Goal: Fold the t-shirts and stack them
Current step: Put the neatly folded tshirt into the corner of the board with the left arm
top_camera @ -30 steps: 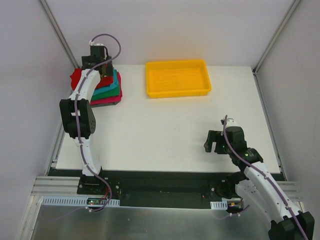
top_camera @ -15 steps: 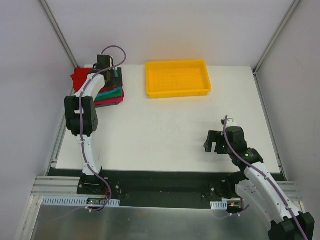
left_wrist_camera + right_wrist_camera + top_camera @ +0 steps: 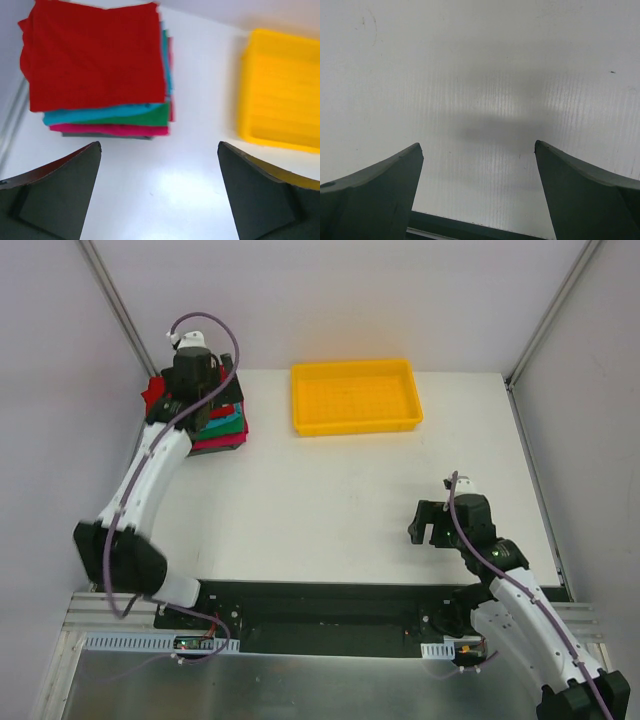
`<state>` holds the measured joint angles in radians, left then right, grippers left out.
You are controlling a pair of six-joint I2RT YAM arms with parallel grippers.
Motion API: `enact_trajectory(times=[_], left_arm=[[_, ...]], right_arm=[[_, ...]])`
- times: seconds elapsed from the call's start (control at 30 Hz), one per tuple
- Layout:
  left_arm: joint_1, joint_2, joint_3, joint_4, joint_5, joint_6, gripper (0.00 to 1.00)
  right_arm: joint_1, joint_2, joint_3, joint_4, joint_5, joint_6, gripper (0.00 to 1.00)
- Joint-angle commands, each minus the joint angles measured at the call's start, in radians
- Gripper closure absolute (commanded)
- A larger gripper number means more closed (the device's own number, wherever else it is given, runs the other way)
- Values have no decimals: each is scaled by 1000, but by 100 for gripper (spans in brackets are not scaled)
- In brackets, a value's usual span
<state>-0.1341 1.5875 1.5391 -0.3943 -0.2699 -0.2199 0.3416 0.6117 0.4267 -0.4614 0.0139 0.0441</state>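
**Stack of t-shirts** (image 3: 100,90), left wrist view. It lies at the far left corner of the desk (image 3: 330,500). The red shirt (image 3: 95,55) is on top, with the edges of the teal shirt (image 3: 95,116), green shirt (image 3: 152,117) and pink-red shirt (image 3: 110,130) showing beneath. All are folded and roughly squared, and the red one overhangs a little at the left.

**Fingers.** My left fingers (image 3: 55,190) stand wide apart high above the stack and hold nothing. My right fingers (image 3: 370,195) are likewise apart and empty, over bare desk at the near right, well apart from the shirts.

**Yellow tray** (image 3: 355,367). It sits near the stack without touching it.

**Handling, as I judge it.** The cloth is light, soft and limp, and not fragile. The layers slide on one another, so a push on the top shirt could skew those below. I would pinch a folded edge or corner, where several thicknesses meet, rather than the flat middle. I would lift slowly so the fold does not fall open.
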Motion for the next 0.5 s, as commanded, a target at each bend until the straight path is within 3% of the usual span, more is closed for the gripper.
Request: enact_trajectory(times=[0.0,0.1,0.23,0.33,0.47], left_arm=[[-182,-379,-247,-17,-143,-212,1],[-222,-585,-500,-18,12,-360,1],[-234,-789,-813,-18,89,-467,1],[-234,-894,-918,-41,81,-483,1],[-234,-945,-932,-86,47,-483,1]], right_arm=[[-4,-32,11,1,-46,17,4],[-4,-73,3,7,-40,28,4],[-6,-136,-5,10,-20,43,4],[-4,-199,-20,13,35,57,4],[-6,-277,-31,10,75,69,4]])
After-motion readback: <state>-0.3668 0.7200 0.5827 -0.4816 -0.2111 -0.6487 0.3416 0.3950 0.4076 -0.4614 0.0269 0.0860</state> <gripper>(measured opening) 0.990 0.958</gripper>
